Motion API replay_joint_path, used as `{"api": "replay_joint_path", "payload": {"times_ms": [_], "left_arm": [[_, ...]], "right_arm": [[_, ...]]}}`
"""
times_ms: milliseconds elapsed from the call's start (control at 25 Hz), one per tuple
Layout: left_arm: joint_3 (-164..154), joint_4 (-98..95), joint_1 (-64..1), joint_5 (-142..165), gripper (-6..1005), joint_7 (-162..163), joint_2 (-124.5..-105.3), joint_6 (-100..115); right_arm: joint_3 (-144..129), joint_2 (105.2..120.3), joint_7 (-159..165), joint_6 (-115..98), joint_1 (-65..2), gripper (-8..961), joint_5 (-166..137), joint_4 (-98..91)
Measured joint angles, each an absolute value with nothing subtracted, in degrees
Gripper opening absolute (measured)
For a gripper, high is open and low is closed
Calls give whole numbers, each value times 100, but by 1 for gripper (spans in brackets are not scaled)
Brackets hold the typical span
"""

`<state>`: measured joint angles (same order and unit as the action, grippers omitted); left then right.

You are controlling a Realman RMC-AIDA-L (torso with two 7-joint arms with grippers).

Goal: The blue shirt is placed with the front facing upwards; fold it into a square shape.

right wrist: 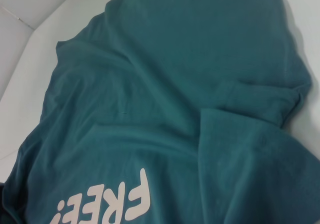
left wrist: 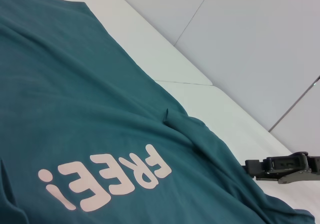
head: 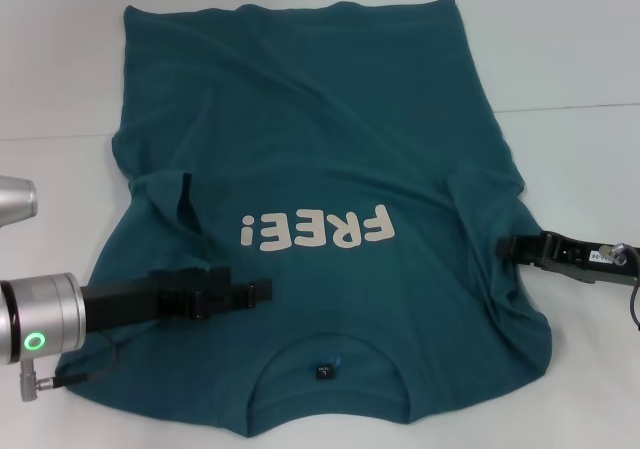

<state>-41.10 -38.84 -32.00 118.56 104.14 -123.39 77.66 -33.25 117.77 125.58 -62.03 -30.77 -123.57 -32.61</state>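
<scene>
The blue shirt lies front up on the white table, with its neckline and small dark tag nearest me and the white "FREE!" lettering across the chest. Both sleeves are turned in over the body. My left gripper reaches over the shirt's left shoulder area, just above the collar. At the shirt's right sleeve edge sits my right gripper, which also shows in the left wrist view as the right gripper. The wrist views show the shirt and the shirt rumpled with soft folds.
The white table extends beyond the shirt on every side, with a seam line running across it at mid height. Bare table shows left of the shirt and at the far right.
</scene>
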Motion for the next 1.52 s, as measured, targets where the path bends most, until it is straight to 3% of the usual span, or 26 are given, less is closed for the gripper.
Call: {"api": "replay_joint_path", "payload": {"times_ms": [40, 480, 920, 1120, 1240, 1440, 1520], "left_arm": [[-4111, -3884, -3200, 11856, 876, 10414, -12339, 7767], [-4100, -3885, -3208, 11855, 875, 10420, -12340, 7777], [-4095, -3884, -3218, 11855, 876, 10431, -12339, 7765], [-4085, -3889, -3217, 11855, 875, 10423, -12334, 7774], [-4084, -3895, -3217, 11855, 875, 10410, -12322, 7753], [-4115, -3908, -3233, 11859, 875, 10407, -12312, 7745], [-4123, -3910, -3237, 11865, 875, 10406, -12308, 7745]], "right_arm": [[-3327, 11777, 12541, -6202, -3074, 462, -12357, -3261], [-3283, 11792, 12330, -6134, -3071, 36, -12293, -3261], [-3097, 11747, 12381, -6284, -2973, -1, -12286, -3263], [-2860, 11727, 12386, -6588, -2810, 13, -12286, -3264], [-2692, 11743, 12389, -6638, -2711, 249, -12286, -3261], [-2604, 11753, 12444, -6746, -2634, 496, -12287, -3260], [-2594, 11726, 12539, -6820, -2628, 502, -12287, -3260]]}}
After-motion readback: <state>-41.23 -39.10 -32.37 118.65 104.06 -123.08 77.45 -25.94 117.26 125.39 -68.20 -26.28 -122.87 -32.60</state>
